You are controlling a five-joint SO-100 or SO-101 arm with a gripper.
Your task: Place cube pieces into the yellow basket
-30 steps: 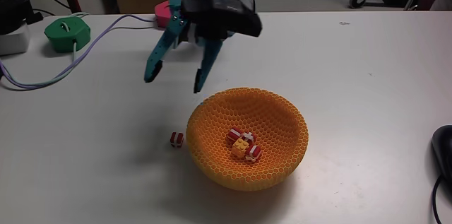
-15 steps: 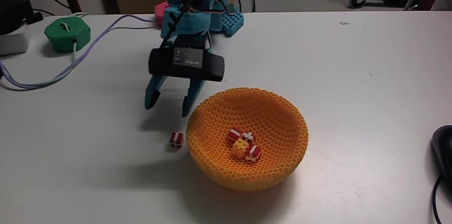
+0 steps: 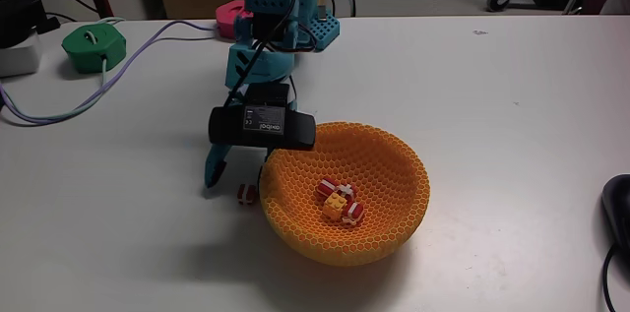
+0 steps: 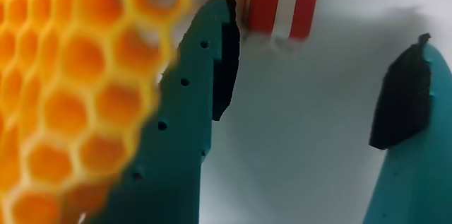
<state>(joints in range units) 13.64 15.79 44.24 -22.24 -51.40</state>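
Down at the table, the teal gripper (image 3: 234, 186) stands spread wide with nothing held; in the wrist view its fingers (image 4: 185, 132) bracket bare tabletop while a red-and-white striped cube piece (image 4: 281, 5) lies just beyond their tips, untouched. Pressed against one finger is the honeycomb wall of the yellow basket (image 3: 389, 238), which holds more cube pieces (image 3: 340, 202) on its floor. Behind the arm, well away from the gripper, lie a green round device (image 3: 94, 46) and a pink one (image 3: 229, 17), with cables.
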